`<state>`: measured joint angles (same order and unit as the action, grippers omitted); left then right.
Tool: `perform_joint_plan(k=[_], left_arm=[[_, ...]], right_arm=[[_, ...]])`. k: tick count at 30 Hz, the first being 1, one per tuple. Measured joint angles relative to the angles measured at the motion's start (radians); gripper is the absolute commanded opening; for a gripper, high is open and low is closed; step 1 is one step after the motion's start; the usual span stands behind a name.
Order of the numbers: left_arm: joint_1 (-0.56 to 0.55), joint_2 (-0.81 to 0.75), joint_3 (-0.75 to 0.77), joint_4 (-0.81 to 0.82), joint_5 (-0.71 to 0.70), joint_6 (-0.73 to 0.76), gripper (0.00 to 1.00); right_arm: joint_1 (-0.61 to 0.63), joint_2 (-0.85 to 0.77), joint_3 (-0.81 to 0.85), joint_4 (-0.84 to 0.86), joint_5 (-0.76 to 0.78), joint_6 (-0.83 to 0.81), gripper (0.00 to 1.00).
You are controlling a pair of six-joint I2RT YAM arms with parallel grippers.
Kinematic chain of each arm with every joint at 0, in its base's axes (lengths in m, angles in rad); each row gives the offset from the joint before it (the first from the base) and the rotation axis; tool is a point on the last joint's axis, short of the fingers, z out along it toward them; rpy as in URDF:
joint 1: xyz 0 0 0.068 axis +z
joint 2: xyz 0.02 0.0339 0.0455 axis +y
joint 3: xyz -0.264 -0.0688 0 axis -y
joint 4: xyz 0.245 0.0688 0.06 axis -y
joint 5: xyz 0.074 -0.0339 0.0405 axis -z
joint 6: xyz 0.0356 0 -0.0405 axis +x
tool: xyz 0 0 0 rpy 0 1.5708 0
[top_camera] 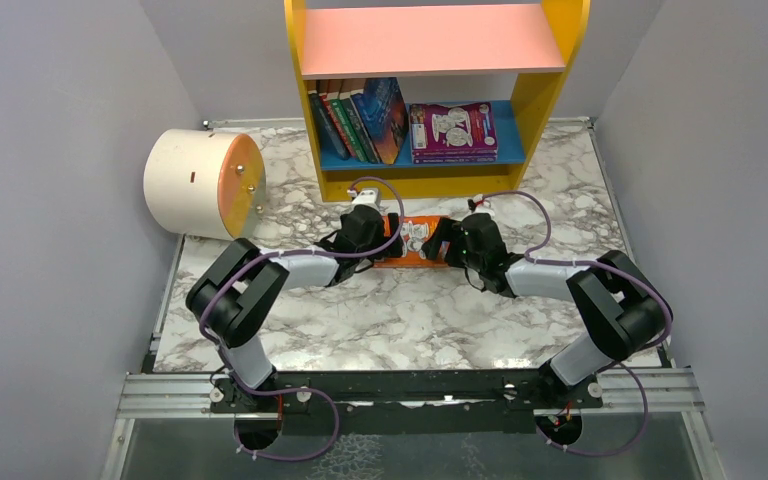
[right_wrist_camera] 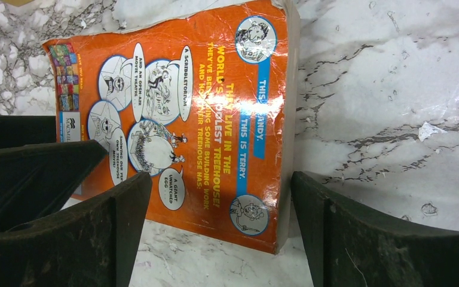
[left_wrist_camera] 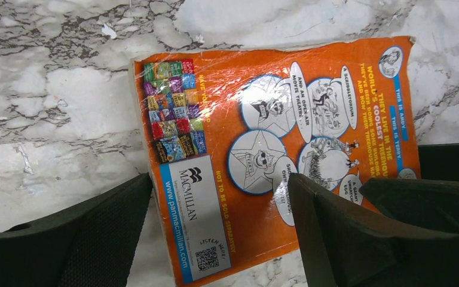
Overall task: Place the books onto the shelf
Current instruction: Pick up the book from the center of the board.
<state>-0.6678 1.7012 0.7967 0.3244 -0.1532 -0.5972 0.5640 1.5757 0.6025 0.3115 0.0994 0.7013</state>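
The left gripper [left_wrist_camera: 220, 179] has its jaws spread wide with nothing clamped between them. They straddle one short end of the orange paperback [left_wrist_camera: 275, 107], which lies flat, back cover up, on the marble table [left_wrist_camera: 48, 107]. The outer finger [left_wrist_camera: 77, 239] sits over bare marble just beside the barcode-end edge, and the inner finger [left_wrist_camera: 346, 239] sits over the cover. Whether either pad touches the book cannot be told.

The right gripper [right_wrist_camera: 221, 176] is likewise wide open and holds nothing. It straddles the opposite short end, where the white page edges show. Its outer finger [right_wrist_camera: 388, 239] is over marble just beyond that edge, and its inner finger [right_wrist_camera: 66, 239] is over the cover. The two grippers face each other across the book, near but apart.

The paperback lies in front of the shelf [top_camera: 550, 60], with its long edges parallel to the shelf foot. A narrow strip of bare marble separates the two. A wider stretch of marble lies on the near side, towards the arm bases.

On the blue lower board [top_camera: 508, 140], a row of books [top_camera: 355, 120] leans at the left. A flat stack [top_camera: 452, 130] topped by a purple cover lies at the right, with open height above it under the pink upper board [top_camera: 430, 40].

A cream cylinder [top_camera: 195, 180] lies at the table's left, well apart from the paperback.
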Motion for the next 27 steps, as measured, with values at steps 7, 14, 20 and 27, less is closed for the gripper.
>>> perform_joint_plan(k=[7,14,20,27], left_arm=[[0.0,0.026,0.009,-0.019,0.008,-0.002,0.74],[0.01,0.035,0.008,-0.003,0.018,-0.002,0.63],[0.014,0.035,0.007,0.001,0.023,-0.002,0.62],[0.015,0.035,0.007,0.002,0.02,0.001,0.61]], right_arm=[[0.0,0.0,0.0,0.0,0.0,-0.003,0.81],[-0.002,0.001,-0.005,-0.001,0.002,-0.026,0.68],[-0.003,0.001,-0.016,0.003,0.016,-0.042,0.47],[-0.016,-0.018,-0.021,-0.004,0.031,-0.045,0.29]])
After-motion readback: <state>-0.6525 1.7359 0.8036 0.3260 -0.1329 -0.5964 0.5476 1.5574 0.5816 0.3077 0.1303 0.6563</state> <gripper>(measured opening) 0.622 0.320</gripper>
